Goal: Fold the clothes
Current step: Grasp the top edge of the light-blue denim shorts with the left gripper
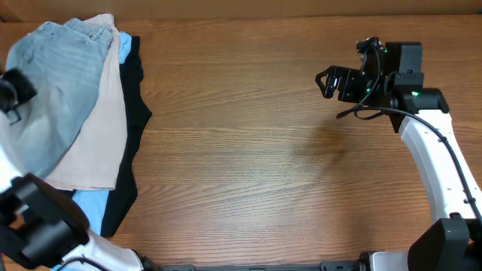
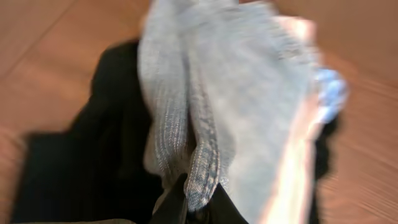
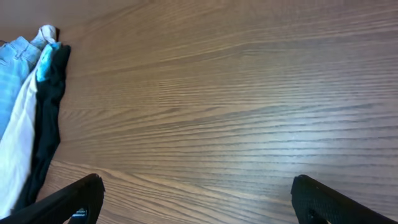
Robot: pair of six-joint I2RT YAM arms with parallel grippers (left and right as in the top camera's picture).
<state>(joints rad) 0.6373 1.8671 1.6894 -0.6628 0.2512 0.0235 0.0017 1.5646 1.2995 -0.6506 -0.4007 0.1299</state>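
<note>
A pile of clothes lies at the table's left. The light-wash denim shorts are on top, over beige shorts, a black garment and a sky-blue garment. My left gripper is shut on a stitched hem of the denim shorts, with the black garment beneath; in the overhead view its jaws are hidden at the far left. My right gripper is open and empty above bare wood, well right of the pile. The pile's edge shows in the right wrist view.
The wooden table stretches between the pile and the right arm. The left arm's white and black links sit at the bottom left corner. The right arm's base is at the bottom right.
</note>
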